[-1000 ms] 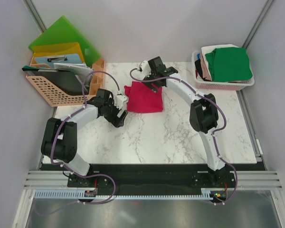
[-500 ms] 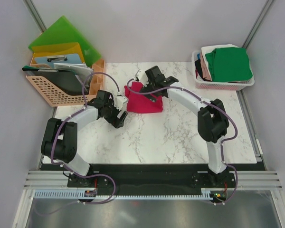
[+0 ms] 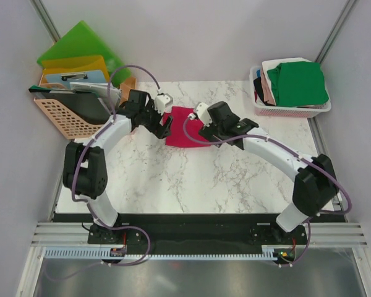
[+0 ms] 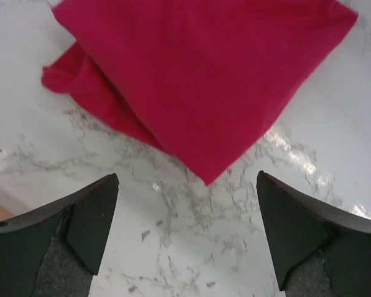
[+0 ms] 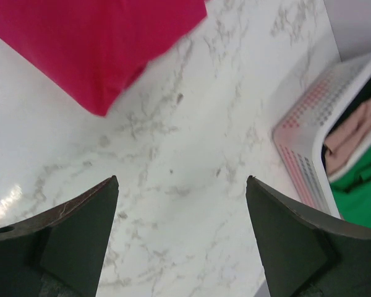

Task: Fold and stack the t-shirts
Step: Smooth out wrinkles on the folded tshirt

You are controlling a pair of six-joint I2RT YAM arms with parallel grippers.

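A crimson-pink t-shirt [image 3: 184, 127] lies folded on the marble table [image 3: 198, 179], behind the middle. My left gripper [image 3: 163, 124] is open and empty at its left edge. In the left wrist view a corner of the shirt [image 4: 204, 74] points between the open fingers of the gripper [image 4: 187, 185], with a loose fold at its left. My right gripper [image 3: 205, 131] is open and empty at the shirt's right edge. In the right wrist view the shirt's corner [image 5: 93, 43] lies ahead to the left of the gripper [image 5: 181, 182], over bare marble. Green [image 3: 297, 83], white, beige-pink and black shirts lie in a basket.
The white-and-pink basket [image 3: 290, 111] stands at the back right corner and shows in the right wrist view [image 5: 321, 136]. An orange crate [image 3: 65, 120] with green [image 3: 80, 43] and yellow folders stands at the back left. Grey walls surround the table.
My right gripper has risen and moved toward the front and slightly to the right. My left gripper has moved from the shirt's near left up to its left edge. The shirt lies folded as before.
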